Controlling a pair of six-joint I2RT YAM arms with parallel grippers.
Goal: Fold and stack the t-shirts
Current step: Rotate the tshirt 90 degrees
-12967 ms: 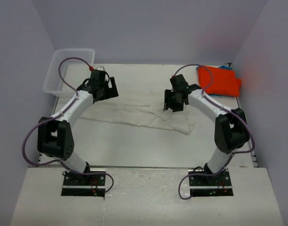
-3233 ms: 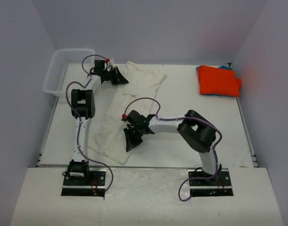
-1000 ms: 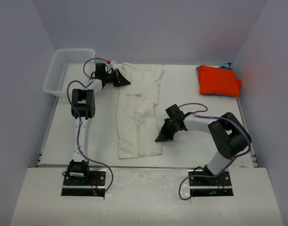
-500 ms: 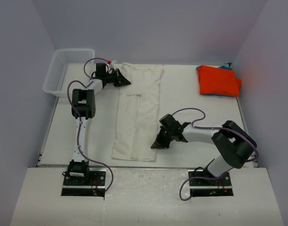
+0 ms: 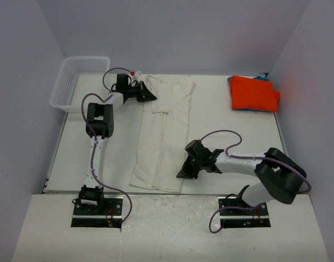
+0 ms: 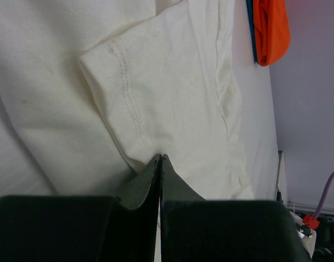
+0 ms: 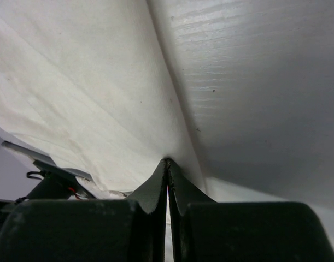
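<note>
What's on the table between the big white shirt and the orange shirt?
Nothing. Only bare table lies between the white shirt and the orange shirt. The top camera shows it.

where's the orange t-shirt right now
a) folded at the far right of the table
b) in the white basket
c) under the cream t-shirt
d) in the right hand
a: the orange t-shirt lies folded at the far right of the table, well apart from the cream t-shirt stretched out in the middle.
</note>
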